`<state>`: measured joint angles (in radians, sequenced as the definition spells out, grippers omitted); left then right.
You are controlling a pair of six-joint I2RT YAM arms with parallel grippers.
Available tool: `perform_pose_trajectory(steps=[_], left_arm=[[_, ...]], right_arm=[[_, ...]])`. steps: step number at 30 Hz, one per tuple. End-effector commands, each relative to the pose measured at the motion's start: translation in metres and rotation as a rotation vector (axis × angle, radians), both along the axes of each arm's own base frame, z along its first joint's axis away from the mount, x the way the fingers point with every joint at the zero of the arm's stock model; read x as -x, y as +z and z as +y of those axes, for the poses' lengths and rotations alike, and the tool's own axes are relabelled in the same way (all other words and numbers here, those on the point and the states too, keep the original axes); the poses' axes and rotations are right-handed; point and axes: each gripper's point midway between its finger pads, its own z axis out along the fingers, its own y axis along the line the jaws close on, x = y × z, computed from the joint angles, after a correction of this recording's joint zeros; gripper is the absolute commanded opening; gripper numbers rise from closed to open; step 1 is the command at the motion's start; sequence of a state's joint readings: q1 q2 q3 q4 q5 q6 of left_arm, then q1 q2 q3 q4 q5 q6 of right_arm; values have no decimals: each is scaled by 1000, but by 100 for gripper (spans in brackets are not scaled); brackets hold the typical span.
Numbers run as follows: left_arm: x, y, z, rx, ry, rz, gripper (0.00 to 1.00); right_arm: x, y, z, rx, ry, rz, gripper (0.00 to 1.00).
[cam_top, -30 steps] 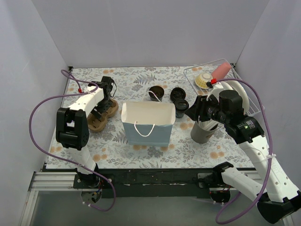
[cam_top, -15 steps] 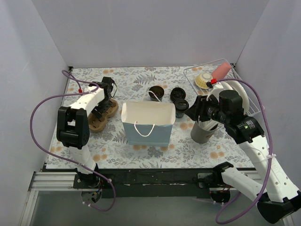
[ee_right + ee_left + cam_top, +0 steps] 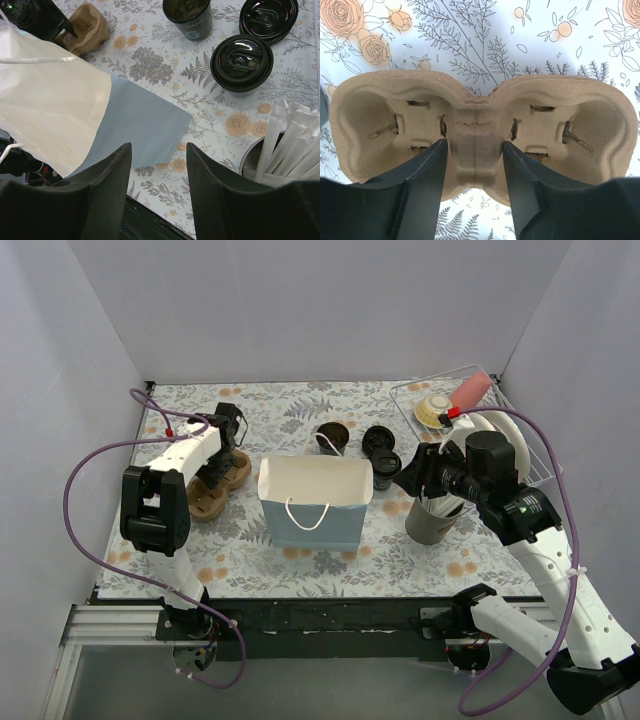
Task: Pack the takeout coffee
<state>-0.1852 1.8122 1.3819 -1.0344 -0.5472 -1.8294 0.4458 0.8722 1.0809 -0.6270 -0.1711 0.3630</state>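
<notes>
A lidded black coffee cup [image 3: 386, 466] [image 3: 242, 56] stands right of the paper bag [image 3: 315, 515] [image 3: 60, 105]. An open, lidless black cup [image 3: 333, 436] [image 3: 187, 15] and a loose black lid [image 3: 378, 438] [image 3: 268, 17] lie behind it. My left gripper [image 3: 220, 462] [image 3: 475, 142] is open, its fingers on either side of the narrow middle of a brown pulp cup carrier [image 3: 205, 502] [image 3: 365, 120]. I cannot tell if they touch it. My right gripper [image 3: 412, 472] [image 3: 159, 147] is open and empty, above the table between the bag and the grey holder.
A grey cylindrical holder [image 3: 432, 522] [image 3: 245, 155] with white utensils stands at the right, under my right wrist. A wire rack [image 3: 535, 465] with a pink item and a round yellowish item sits at the back right. The bag stands open in the middle.
</notes>
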Motion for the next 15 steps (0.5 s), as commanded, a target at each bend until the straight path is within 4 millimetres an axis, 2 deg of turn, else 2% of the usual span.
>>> perform_pose_trajectory(steps=[1,4,15], left_arm=[[-7,9,11,-46,19,-33,43],[-7,13,11,-48,16,-38,35],[-14,49,19,-97,-2,-74,34]], right_arm=[[-3,6,4,-12,21,-38,56],[-3,6,4,-12,19,-36,56],[-3,10,7,-22,31,-41,56]])
